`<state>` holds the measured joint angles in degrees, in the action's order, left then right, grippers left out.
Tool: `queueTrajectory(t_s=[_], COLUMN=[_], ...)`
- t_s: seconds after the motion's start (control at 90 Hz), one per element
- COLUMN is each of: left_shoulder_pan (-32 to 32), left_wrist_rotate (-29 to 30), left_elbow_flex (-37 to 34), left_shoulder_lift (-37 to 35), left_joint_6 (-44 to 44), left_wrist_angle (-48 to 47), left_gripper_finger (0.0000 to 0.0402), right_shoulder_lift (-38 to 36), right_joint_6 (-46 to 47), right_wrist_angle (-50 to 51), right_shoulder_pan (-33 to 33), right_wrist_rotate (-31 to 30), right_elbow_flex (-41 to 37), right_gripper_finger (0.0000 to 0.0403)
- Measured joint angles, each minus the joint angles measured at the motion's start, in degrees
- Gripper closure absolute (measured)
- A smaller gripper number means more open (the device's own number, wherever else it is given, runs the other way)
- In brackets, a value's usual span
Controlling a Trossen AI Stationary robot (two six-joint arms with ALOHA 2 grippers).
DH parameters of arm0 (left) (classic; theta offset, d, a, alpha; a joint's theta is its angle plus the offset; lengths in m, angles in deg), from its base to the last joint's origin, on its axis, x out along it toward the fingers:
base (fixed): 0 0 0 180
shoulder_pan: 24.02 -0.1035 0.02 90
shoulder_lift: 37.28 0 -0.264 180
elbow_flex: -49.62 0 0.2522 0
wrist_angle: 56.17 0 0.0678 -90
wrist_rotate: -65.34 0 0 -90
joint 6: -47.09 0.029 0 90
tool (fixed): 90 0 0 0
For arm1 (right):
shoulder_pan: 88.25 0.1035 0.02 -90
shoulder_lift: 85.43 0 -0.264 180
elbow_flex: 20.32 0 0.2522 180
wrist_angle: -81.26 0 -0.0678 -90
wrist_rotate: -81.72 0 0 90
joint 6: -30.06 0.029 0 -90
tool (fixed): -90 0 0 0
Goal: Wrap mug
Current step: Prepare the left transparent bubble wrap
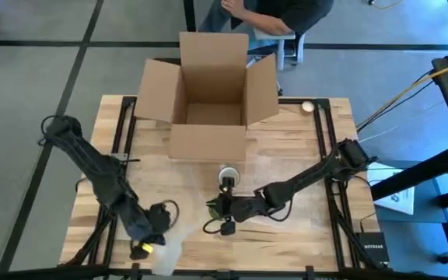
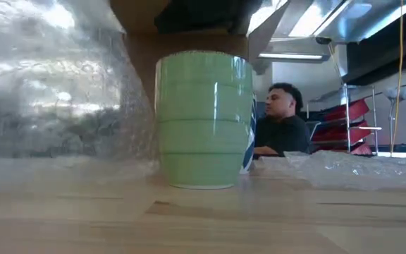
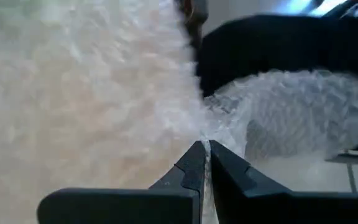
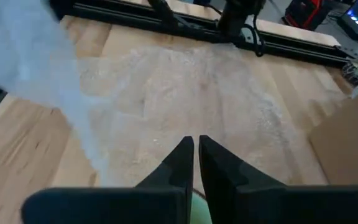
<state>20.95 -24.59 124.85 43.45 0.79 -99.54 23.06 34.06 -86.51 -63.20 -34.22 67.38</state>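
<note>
The green mug point(image 1: 228, 177) stands upright on the wooden table, and fills the middle of the low view point(image 2: 203, 120). A clear bubble-wrap sheet point(image 4: 191, 93) lies spread on the table around it. Its near-left part point(image 1: 168, 250) is raised, showing as a wall left of the mug point(image 2: 55, 85). My left gripper point(image 1: 149, 244) is near the table's front-left and is shut on that raised part. My right gripper point(image 1: 218, 208) is shut just above the mug, above the sheet. Its fingers point(image 4: 196, 142) hold nothing that I can see. My left gripper point(image 3: 205, 146) pinches a bunched bit of the bubble wrap point(image 3: 211, 127) between its two fingers. That part is lifted off the table and rises beyond the fingertips. The rest of the sheet still lies on the table toward the mug. One layer or several, I cannot tell.
An open cardboard box point(image 1: 208, 101) stands at the table's far edge, behind the mug. A person point(image 1: 278, 15) sits beyond it. A small round object point(image 1: 308, 106) lies at the far right. Bare wood shows to the right of the mug.
</note>
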Motion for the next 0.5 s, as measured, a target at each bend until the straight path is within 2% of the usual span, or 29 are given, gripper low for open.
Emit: queueTrajectory(t_s=[0.144,0.344,0.5], left_shoulder_pan=[-0.79,-2.81,-3.85], left_wrist_rotate=[-3.06,-6.92,-17.71], left_elbow_flex=[0.00,0.00,0.05], left_shoulder_lift=[3.00,3.24,2.83], left_joint_6=[-2.14,-3.93,-8.36], left_wrist_angle=[2.47,1.88,1.37], left_gripper_finger=[0.0380,0.0327,0.0299], right_shoulder_lift=[0.00,0.00,0.00], right_joint_6=[0.00,0.00,0.00], right_wrist_angle=[0.15,0.48,0.63], right_shoulder_pan=[0.03,0.05,0.05], right_wrist_rotate=[0.02,0.02,0.04], right_elbow_flex=[-0.02,-0.02,-0.02], right_gripper_finger=[0.0391,0.0391,0.0391])
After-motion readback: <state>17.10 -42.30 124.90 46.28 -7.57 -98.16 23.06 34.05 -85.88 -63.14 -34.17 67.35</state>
